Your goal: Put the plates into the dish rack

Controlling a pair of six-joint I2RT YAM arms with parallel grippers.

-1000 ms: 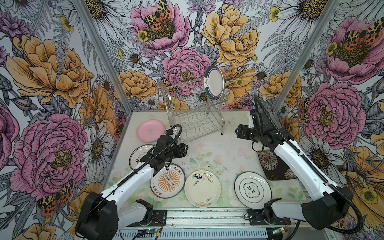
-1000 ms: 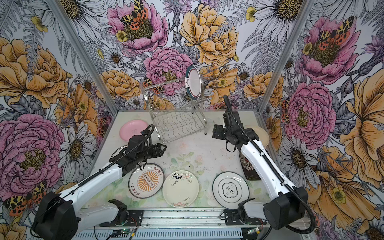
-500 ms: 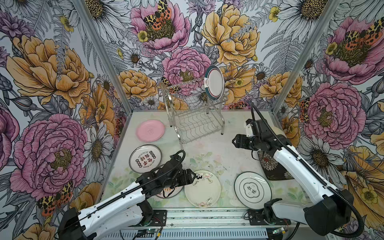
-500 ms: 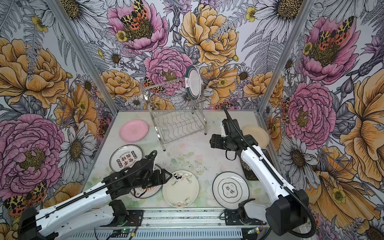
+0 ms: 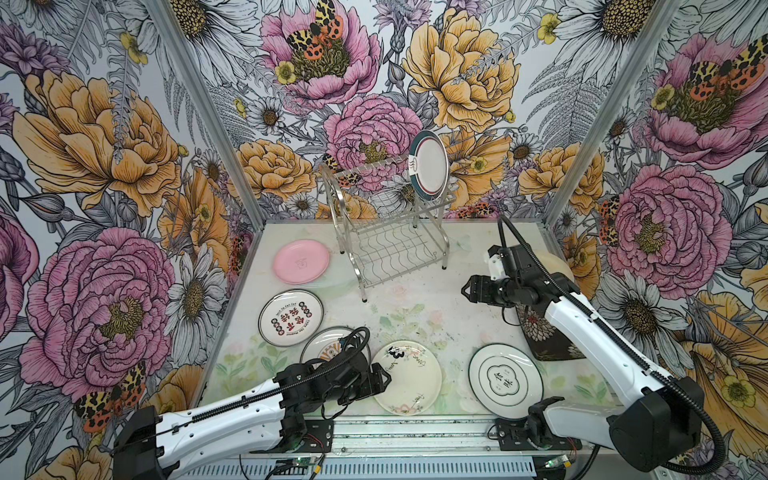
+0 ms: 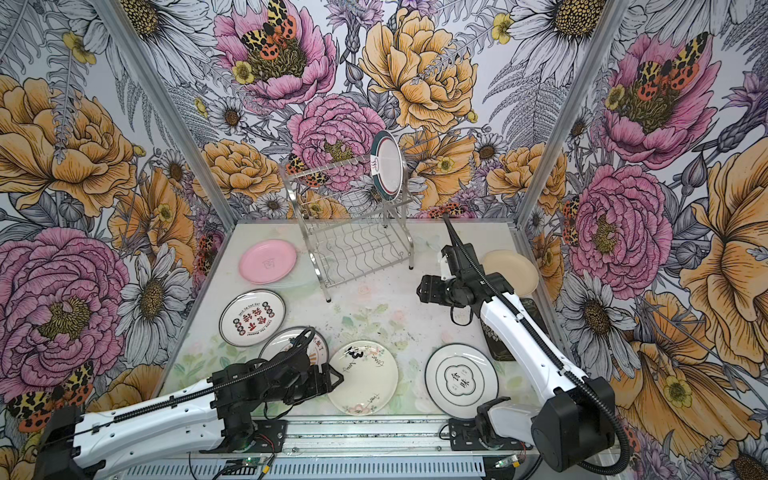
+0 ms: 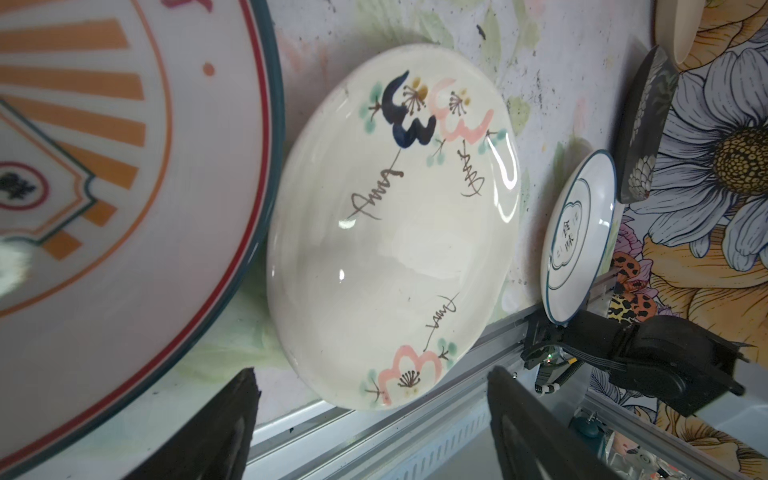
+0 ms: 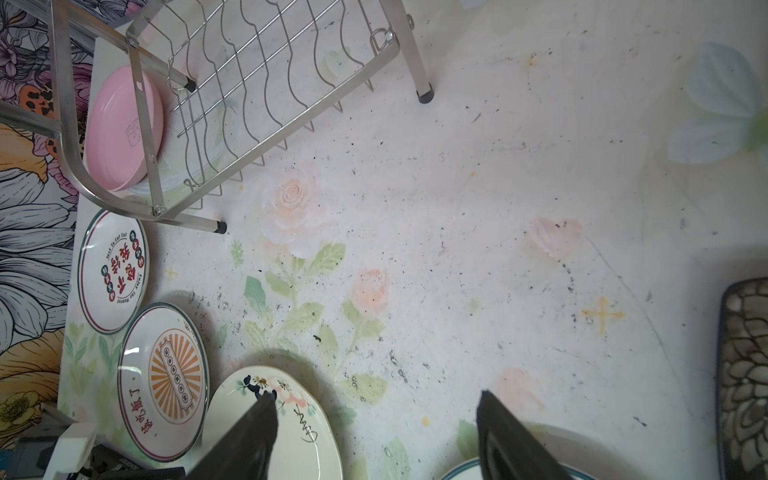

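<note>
Cream flowered plate (image 5: 406, 377) just ahead of left gripper (image 5: 383, 378), spread wide, empty. Right gripper (image 5: 466, 289) likewise agape; dish rack (image 8: 145, 133) seemingly well ahead.

**Free room and obstructions on the counter (image 5: 415, 316).** The middle of the counter lies bare, from the front feet of the dish rack (image 5: 390, 249) to the front row of plates.

- **Rack:** the lower tier stands open. On the upper tier a green-rimmed plate (image 5: 430, 166) stands upright at the right end, and the wires to its left are free.
- **Left edge:** pink plate (image 5: 301, 261), character plate (image 5: 291, 318) and sunburst plate (image 5: 328, 351), the last partly under the left arm (image 5: 232, 415).
- **Front edge:** floral plate (image 5: 409, 378) and ringed plate (image 5: 505, 380), with a strip of bare counter between them.
- **Right edge:** dark square plate (image 5: 540, 336) and cream plate (image 6: 513, 270), both overhung by the right arm (image 5: 582, 328).
</note>
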